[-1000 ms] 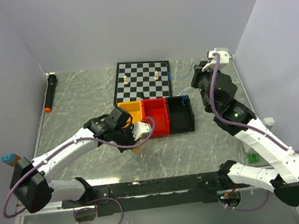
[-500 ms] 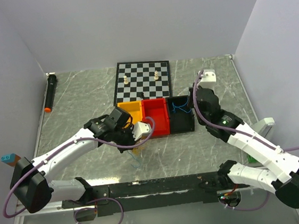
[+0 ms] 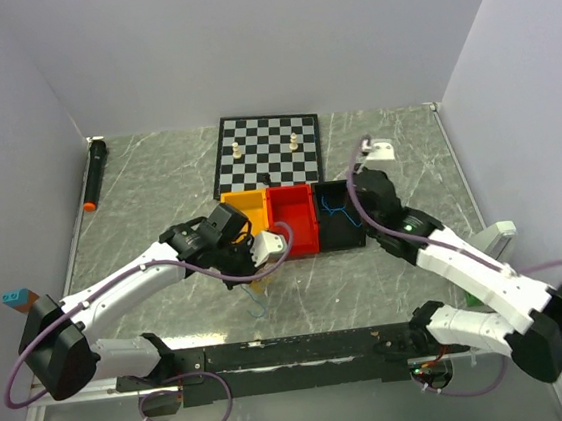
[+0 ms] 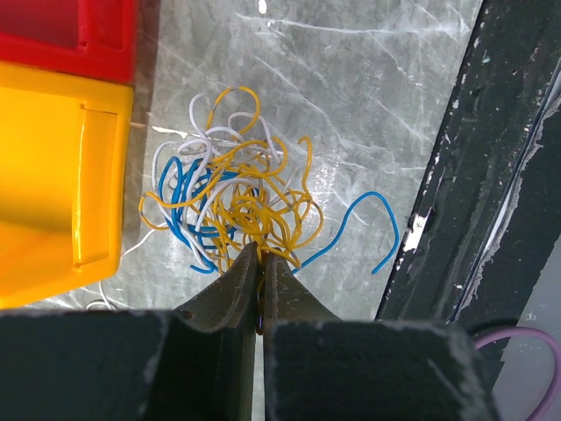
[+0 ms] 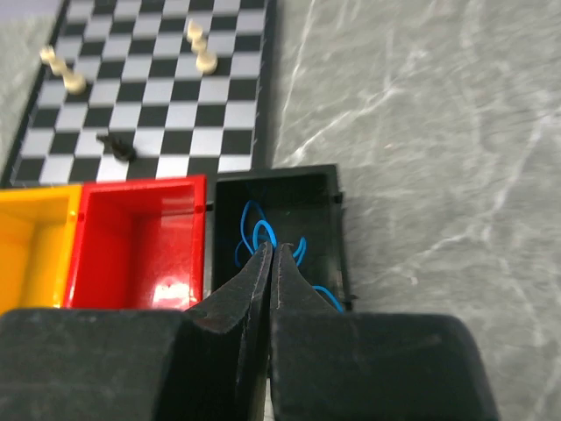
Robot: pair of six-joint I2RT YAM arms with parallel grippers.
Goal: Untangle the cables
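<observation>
Left gripper [image 4: 259, 253] pinches cables [image 4: 254, 206]; right gripper [image 5: 270, 253] hangs over black bin [image 5: 341, 228].

We are looking at a robotics lab test cell: plain pale walls [image 3: 243, 43] box in a marble-patterned table [image 3: 158, 183], and two white robot arms, one on the left [image 3: 118, 288] and one on the right [image 3: 478, 270], trail purple hoses [image 3: 17, 379] from a black rail [image 3: 296, 350] along the bottom of the frame. What we see laid out are practice props, namely a chessboard [image 3: 268, 152] at upper centre, a row of yellow [image 3: 245, 206], red [image 3: 293, 219] and black [image 3: 340, 219] bins below it, and a black stick with an orange tip [image 3: 93, 175] at upper left.
</observation>
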